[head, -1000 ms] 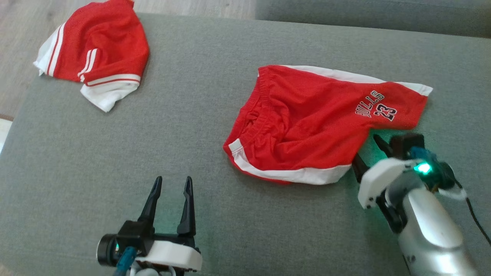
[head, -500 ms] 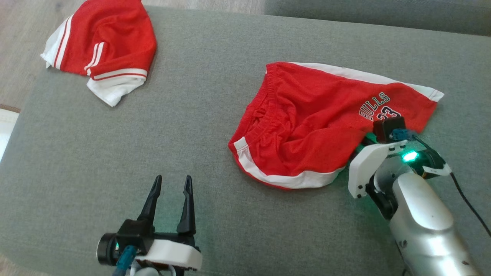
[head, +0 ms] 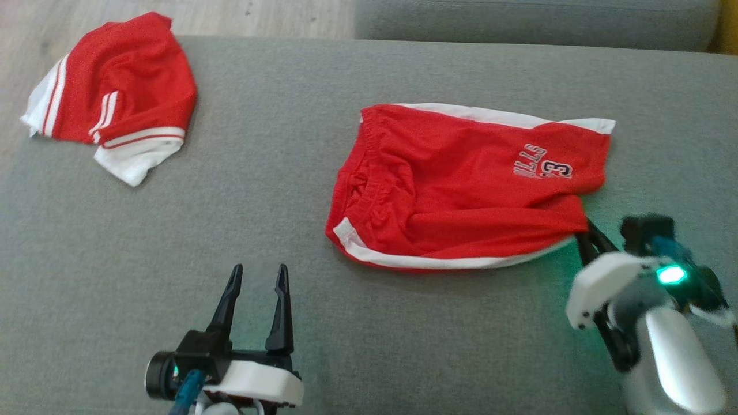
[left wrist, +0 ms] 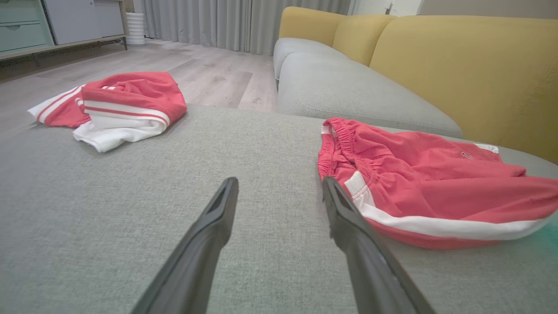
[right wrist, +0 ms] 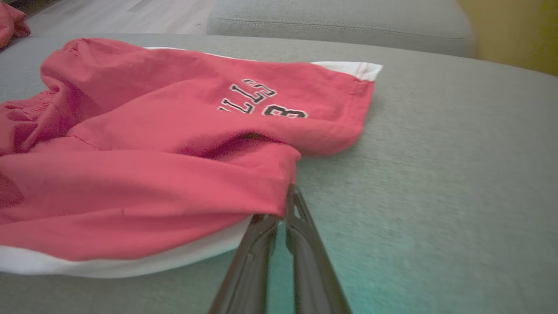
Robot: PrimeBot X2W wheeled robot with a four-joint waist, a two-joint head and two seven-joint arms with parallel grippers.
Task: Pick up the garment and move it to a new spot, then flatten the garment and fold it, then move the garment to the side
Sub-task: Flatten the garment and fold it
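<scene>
Right claw (right wrist: pixel 290 194) closed, apparently pinching red shorts (right wrist: pixel 152 174) corner

Cushion (head: pixel 259 202): carries both garments; a sofa seat (head: pixel 519 20) lies behind its far edge, and floor (head: pixel 230 14) lies beyond its far left corner.
Shorts (head: pixel 461 190): on the cushion, right of its middle.
Other garment (head: pixel 115 92): at the far left corner, well apart from the shorts.
Left gripper (head: pixel 259 271): by the near edge, left of the shorts.
Right gripper (head: pixel 585 227): at the shorts' near right corner, touching the hem.
</scene>
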